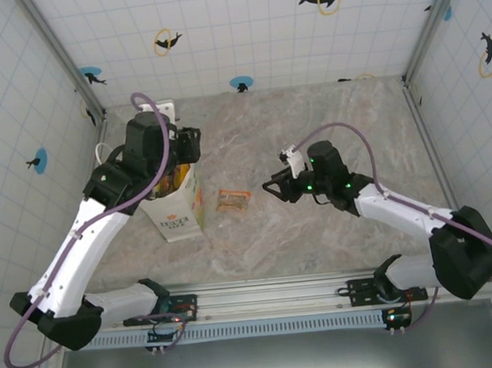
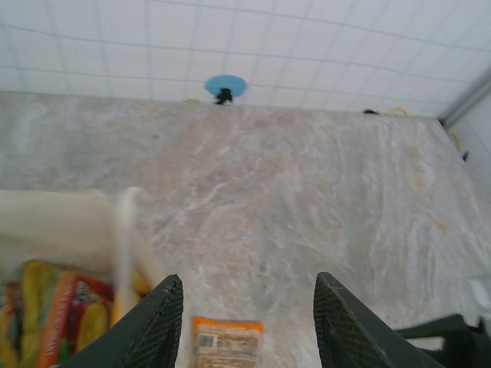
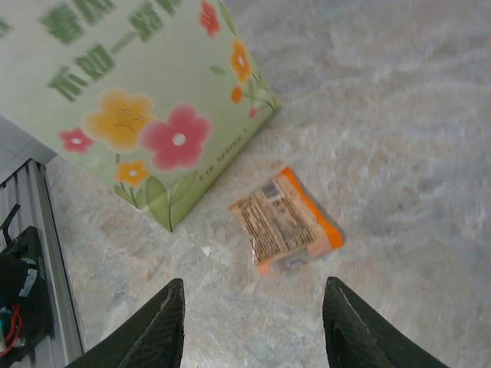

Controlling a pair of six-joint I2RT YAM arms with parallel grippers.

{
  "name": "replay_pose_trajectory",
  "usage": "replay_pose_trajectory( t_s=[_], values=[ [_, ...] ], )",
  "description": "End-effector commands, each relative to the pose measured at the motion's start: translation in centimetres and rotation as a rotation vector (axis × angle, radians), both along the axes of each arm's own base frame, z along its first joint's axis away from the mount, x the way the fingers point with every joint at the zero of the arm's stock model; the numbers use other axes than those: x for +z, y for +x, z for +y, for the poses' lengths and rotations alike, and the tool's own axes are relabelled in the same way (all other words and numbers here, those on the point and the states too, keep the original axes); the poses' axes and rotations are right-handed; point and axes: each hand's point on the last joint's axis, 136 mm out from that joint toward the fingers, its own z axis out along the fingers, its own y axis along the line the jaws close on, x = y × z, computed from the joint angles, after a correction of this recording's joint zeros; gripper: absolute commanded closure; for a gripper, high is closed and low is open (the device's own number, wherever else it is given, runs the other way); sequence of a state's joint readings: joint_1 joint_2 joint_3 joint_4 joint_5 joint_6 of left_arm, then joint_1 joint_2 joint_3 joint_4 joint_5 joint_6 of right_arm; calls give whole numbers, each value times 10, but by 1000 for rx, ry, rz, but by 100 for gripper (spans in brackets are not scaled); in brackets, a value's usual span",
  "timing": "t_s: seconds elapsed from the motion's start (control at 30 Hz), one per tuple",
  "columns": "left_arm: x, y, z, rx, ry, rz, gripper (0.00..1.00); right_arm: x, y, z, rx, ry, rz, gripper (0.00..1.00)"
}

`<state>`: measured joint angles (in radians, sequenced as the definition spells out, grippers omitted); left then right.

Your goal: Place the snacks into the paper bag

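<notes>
- One paper bag [image 1: 180, 214] upright on desk [image 1: 310, 127], left side, mouth up, snacks [image 2: 54, 307] inside.
- L claw [image 2: 249, 307] over bag mouth, jaws apart, empty.
- R claw [image 3: 253, 322] jaws apart, empty, right of orange packet [image 3: 285, 221].
- Packet flat just right of bag, long axis left-right in top view.

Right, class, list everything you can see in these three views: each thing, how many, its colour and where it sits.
paper bag: one, cream-white with green and orange print, standing on the table's left side
packets in the bag: several, yellow, red and orange, exact count unclear
orange packet: one, orange with a pale label, flat on the table just right of the bag
table: one, beige marbled
walls: white tiles with dolphin stickers, on three sides
left gripper: one, dark fingers, open and empty, by the bag's top
right gripper: one, dark fingers, open and empty, near the orange packet
</notes>
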<state>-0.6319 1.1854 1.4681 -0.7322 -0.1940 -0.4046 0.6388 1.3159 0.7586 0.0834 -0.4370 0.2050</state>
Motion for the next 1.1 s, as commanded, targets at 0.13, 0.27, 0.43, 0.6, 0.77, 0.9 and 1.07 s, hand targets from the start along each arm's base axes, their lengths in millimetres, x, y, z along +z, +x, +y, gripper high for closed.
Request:
replay_pose_trajectory(
  t_s=[0.13, 0.27, 0.43, 0.6, 0.77, 0.9, 1.07],
  values=[
    [-13, 5, -34, -144, -53, 8, 52, -30, -5, 9, 34, -266, -48, 48],
    [-18, 5, -38, -162, -61, 14, 52, -56, -12, 9, 177, -398, -251, 47],
    [-22, 4, -37, -160, -60, 21, 52, -79, 4, 5, 237, -535, -355, 47],
    [-23, 2, -38, -160, -80, 19, 53, -96, 8, 16, 379, -570, -511, 45],
    [-26, 1, -36, -156, -80, 28, 53, -99, 6, 36, 483, -509, -659, 44],
    [-29, 0, -37, -161, -82, 34, 53, -112, 7, 46, 532, -540, -721, 41],
    [-32, -1, -34, -153, -75, 37, 52, -121, 10, 57, 540, -548, -761, 40]
  ],
)
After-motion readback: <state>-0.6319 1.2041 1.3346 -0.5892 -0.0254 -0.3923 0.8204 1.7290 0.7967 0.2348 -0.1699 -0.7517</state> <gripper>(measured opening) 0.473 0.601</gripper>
